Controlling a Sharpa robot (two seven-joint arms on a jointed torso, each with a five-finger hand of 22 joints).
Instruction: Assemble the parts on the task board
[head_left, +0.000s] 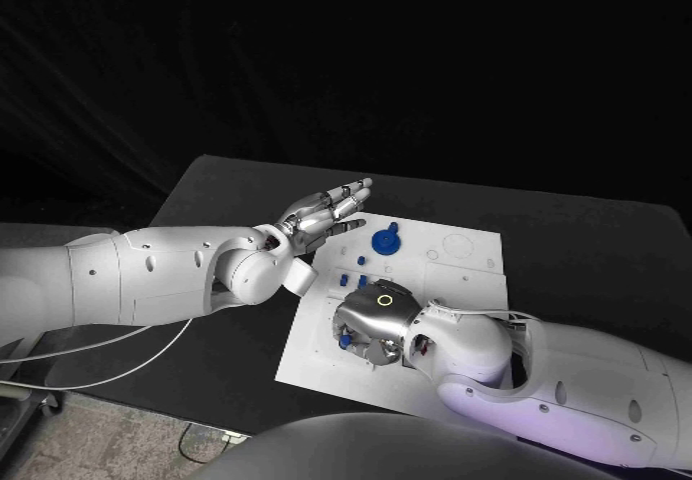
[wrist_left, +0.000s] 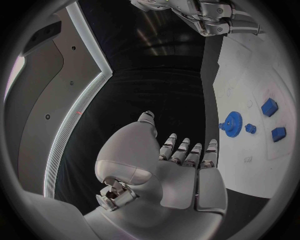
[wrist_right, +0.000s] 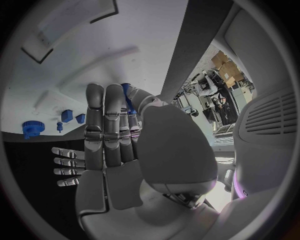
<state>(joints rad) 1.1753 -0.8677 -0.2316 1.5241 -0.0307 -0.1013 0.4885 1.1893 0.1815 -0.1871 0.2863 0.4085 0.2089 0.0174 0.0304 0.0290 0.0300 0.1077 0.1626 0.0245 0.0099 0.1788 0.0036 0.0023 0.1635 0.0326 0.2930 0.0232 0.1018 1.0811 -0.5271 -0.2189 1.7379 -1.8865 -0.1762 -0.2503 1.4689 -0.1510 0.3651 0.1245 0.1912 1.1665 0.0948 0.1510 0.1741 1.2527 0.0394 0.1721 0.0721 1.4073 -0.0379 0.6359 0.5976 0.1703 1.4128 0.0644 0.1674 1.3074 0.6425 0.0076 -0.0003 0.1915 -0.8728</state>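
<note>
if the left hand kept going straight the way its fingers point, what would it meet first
Probably nothing close. The left hand is open, above the far left corner of the task board, fingers pointing away over bare black table. The blue gear lies off to the side of that line. Height is hard to judge.

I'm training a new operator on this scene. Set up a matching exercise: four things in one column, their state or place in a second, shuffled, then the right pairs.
Things:
1. silver left hand
2. silver right hand
3. round blue toothed gear
4. white flat task board

States or places:
A. lies flat on the black table
B. fingers curled over a small blue part
C. sits on the board near its far edge
D. held out flat, fingers together, empty, at the board's edge

Pairs: 1-D, 2-B, 3-C, 4-A
</note>
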